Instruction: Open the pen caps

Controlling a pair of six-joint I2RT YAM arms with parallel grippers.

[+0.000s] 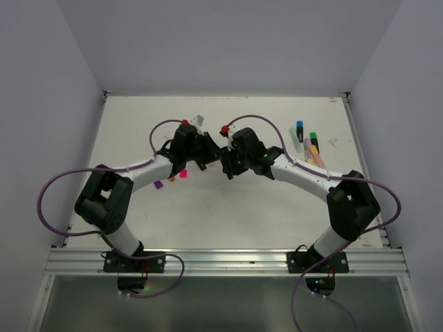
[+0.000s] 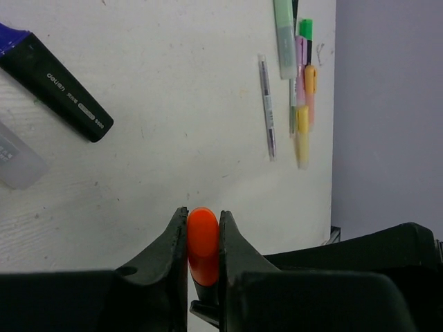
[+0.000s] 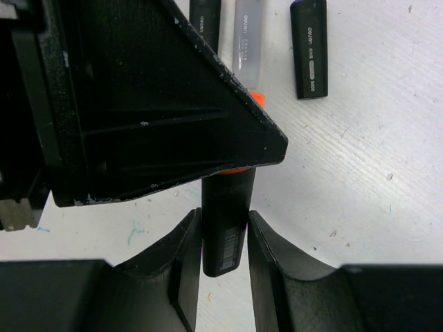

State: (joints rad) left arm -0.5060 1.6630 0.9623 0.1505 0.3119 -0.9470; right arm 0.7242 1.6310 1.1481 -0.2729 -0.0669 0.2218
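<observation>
Both grippers meet above the middle of the table, holding one highlighter between them. In the left wrist view my left gripper (image 2: pixel 203 223) is shut on an orange pen cap (image 2: pixel 203 245), which fills the gap between its fingers. My right gripper (image 3: pixel 223 232) is shut on the highlighter's black body (image 3: pixel 227 207). The left gripper's housing (image 3: pixel 138 104) hides that body's far end, with only slivers of orange showing at its edge. From above, the left gripper (image 1: pixel 208 155) and right gripper (image 1: pixel 227 164) nearly touch. Loose purple (image 1: pixel 158 185) and pink (image 1: pixel 183 173) caps lie by the left arm.
Pastel highlighters (image 2: pixel 301 83) and a thin grey pen (image 2: pixel 267 107) lie in a cluster at the table's right (image 1: pixel 306 142). A black highlighter with a purple end (image 2: pixel 62 90) lies to the left. More black bodies (image 3: pixel 309 48) and a clear one (image 3: pixel 249 34) lie beyond the grippers.
</observation>
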